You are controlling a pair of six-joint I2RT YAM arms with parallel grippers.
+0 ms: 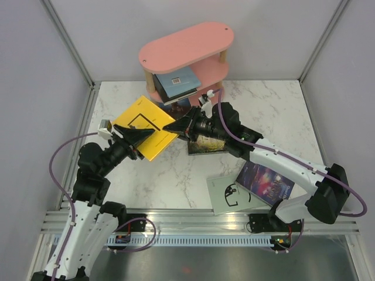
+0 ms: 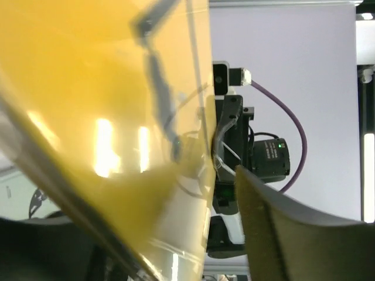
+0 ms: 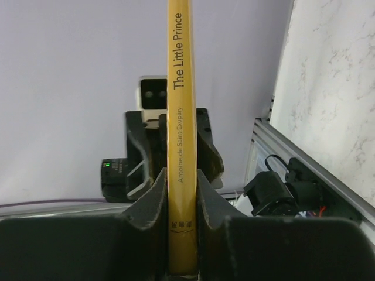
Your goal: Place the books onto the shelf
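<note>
Yellow book [image 1: 136, 114], thin, with a black line drawing on its cover and "The Little Prince" down its spine [image 3: 181, 117], hangs tilted above the marble desk [image 1: 176, 181], in front of the pink shelf [image 1: 187, 44]. Your right claw [image 1: 173, 126] pinches its spine edge tight. Your left claw [image 1: 143, 136] sits at the other side, its jaws parted, one finger [image 2: 275, 222] clear of the cover. A blue book [image 1: 177, 84] lies on the shelf's middle tier.

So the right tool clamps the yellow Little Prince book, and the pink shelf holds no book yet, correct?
Not quite: the right tool does clamp the yellow Little Prince book, but the pink shelf holds a blue book under its top board, as the top external view shows.
</note>
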